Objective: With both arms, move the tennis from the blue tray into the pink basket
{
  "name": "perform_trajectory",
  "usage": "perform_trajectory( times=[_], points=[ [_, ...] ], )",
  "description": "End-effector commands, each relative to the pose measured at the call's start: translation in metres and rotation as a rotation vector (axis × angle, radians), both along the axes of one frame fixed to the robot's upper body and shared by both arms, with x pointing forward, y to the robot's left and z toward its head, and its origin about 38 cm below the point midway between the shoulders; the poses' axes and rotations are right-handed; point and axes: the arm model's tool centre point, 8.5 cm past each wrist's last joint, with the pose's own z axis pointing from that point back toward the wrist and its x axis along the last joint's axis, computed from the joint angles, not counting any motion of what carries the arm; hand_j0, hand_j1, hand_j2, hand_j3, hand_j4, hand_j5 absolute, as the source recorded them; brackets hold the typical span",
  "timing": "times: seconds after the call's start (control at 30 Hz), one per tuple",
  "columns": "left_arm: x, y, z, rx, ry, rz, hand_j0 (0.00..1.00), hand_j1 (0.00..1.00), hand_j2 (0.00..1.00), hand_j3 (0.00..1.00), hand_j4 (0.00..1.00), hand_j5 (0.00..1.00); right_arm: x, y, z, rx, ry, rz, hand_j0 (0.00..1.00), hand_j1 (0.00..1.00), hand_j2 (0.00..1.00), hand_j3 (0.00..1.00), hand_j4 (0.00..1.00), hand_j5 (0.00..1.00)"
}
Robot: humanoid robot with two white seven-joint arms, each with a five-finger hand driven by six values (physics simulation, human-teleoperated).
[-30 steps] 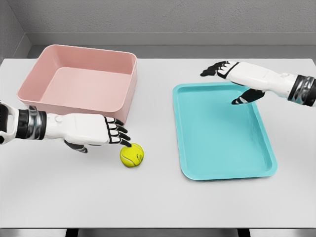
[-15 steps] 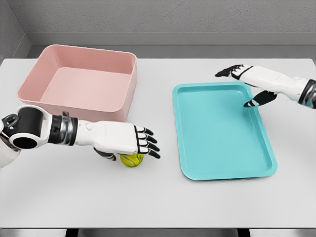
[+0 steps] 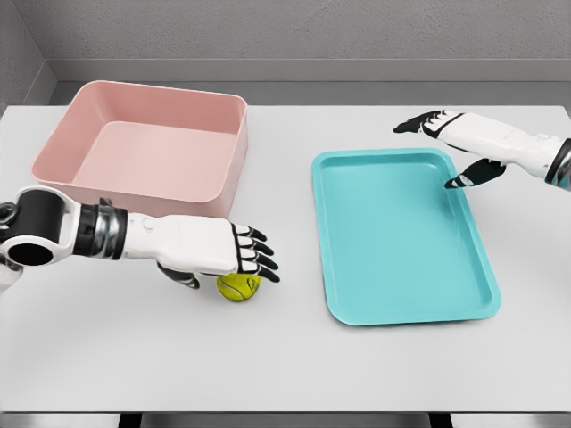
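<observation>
The pink basket point(image 3: 147, 147) sits at the far left of the white table point(image 3: 285, 357) and the blue tray point(image 3: 397, 236) lies to the right, holding nothing. The left hand point(image 3: 214, 254) reaches in flat with fingers extended and not closed, directly over the tennis ball point(image 3: 237, 287), which rests on the table just in front of the basket. That hand is much nearer; the right hand point(image 3: 455, 147) hovers loose-fingered over the tray's far right corner.

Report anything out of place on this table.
The tennis ball lies on the bare table, in neither the blue tray nor the pink basket. The left hand covers it from above.
</observation>
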Motion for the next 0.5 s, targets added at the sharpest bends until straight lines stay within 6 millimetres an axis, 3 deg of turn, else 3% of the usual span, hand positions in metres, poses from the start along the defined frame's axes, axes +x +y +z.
perform_trajectory(
  times=[0.0, 0.13, 0.47],
  points=[
    [0.000, -0.004, 0.000, -0.010, 0.004, -0.003, 1.00, 1.00, 1.00, 1.00, 1.00, 1.00, 0.000, -0.001, 0.001, 0.006, 0.001, -0.004, 1.00, 1.00, 1.00, 1.00, 1.00, 1.00],
    [-0.005, -0.011, -0.010, 0.020, 0.022, -0.037, 1.00, 1.00, 1.00, 1.00, 1.00, 1.00, 0.000, -0.001, 0.001, 0.008, 0.000, -0.005, 1.00, 1.00, 1.00, 1.00, 1.00, 1.00],
    [-0.003, -0.009, -0.006, 0.024, 0.020, -0.035, 1.00, 1.00, 1.00, 1.00, 1.00, 1.00, 0.000, -0.001, 0.000, 0.006, 0.003, -0.004, 1.00, 1.00, 1.00, 1.00, 1.00, 1.00]
  ],
)
